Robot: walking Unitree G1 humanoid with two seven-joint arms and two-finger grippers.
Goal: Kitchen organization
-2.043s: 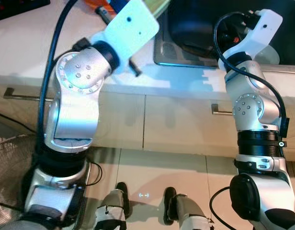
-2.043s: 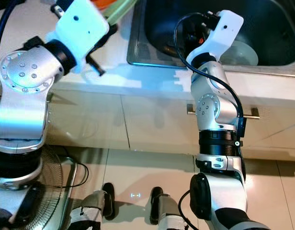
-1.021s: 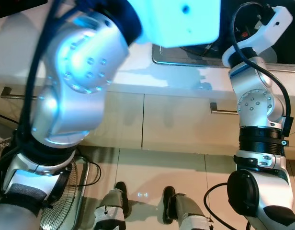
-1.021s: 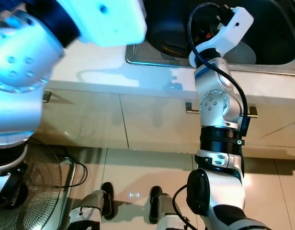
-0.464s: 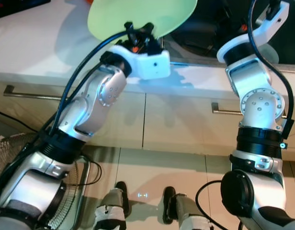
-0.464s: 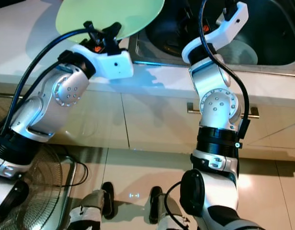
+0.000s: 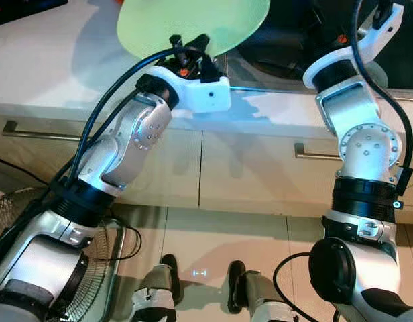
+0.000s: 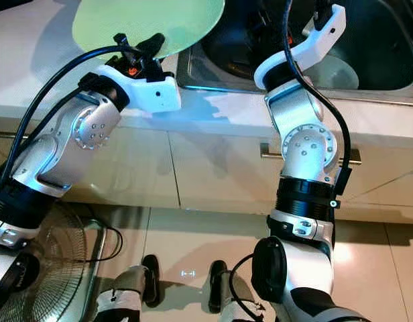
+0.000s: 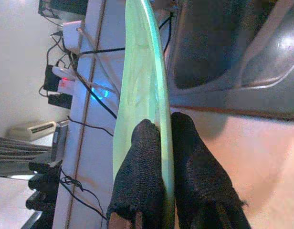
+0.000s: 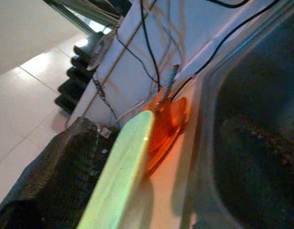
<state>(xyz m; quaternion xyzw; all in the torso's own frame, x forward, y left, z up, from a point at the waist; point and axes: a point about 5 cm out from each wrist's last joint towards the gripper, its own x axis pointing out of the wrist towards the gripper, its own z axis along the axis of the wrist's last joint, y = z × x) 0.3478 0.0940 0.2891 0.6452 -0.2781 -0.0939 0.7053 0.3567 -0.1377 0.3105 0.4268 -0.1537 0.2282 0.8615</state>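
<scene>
Left eye view: your left gripper pinches the near rim of the green plate, held over the counter beside the sink; keep the wrist level.

Left wrist view: both fingers clamp the rim; don't loosen until it rests.

Right wrist view: right gripper over the sink, fingers cannot be judged; an orange dish lies behind the plate, so set down short of it.
</scene>
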